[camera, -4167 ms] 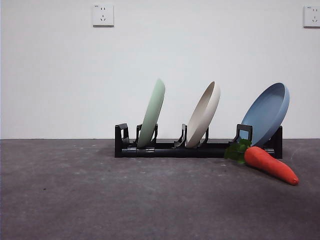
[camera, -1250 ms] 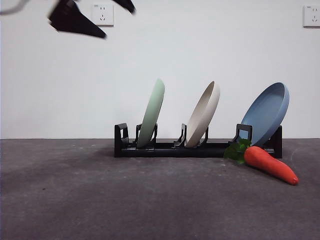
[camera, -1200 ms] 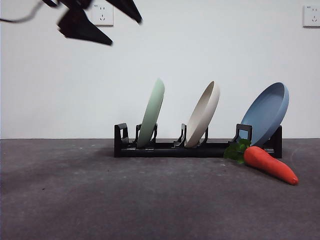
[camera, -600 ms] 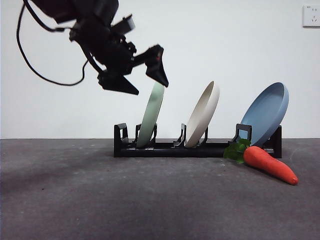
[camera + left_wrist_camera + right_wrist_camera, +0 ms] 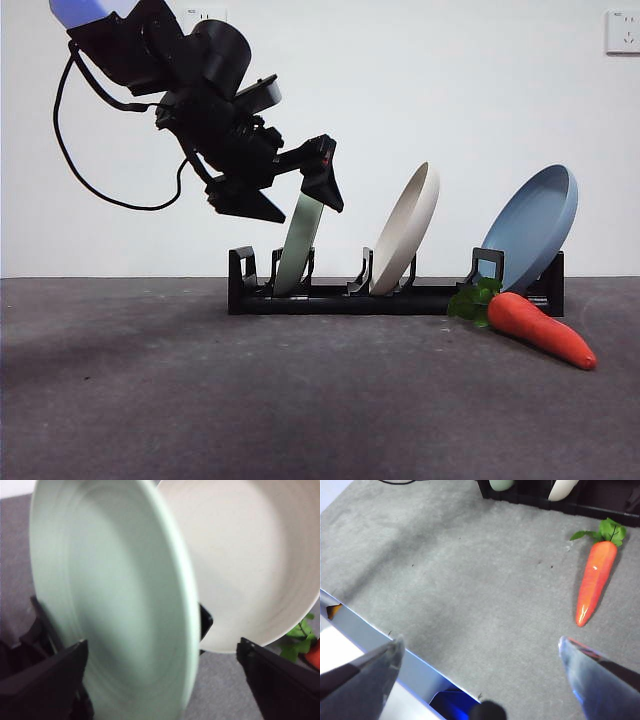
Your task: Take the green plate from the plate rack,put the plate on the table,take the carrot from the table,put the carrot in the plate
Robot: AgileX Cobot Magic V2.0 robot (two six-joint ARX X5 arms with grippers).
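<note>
The green plate (image 5: 293, 252) stands tilted in the left slot of the black plate rack (image 5: 340, 298). My left gripper (image 5: 294, 200) is open, with one jaw on each side of the plate's top rim. In the left wrist view the green plate (image 5: 110, 605) fills the space between the open jaws of the left gripper (image 5: 162, 645). The carrot (image 5: 542, 328) lies on the table (image 5: 200, 400) in front of the rack's right end, leaves toward the rack. My right gripper (image 5: 480, 645) is open and empty, high above the table, with the carrot (image 5: 595, 580) ahead of it.
A beige plate (image 5: 406, 230) stands in the rack's middle slot and a blue plate (image 5: 535, 225) at its right end. The beige plate (image 5: 250, 555) sits to the right of the green one, with a gap between them. The table's front edge (image 5: 370, 635) shows in the right wrist view.
My left arm has come down from the top left to the green plate; its open jaws now straddle the plate's top rim. The plates and carrot have not moved.
</note>
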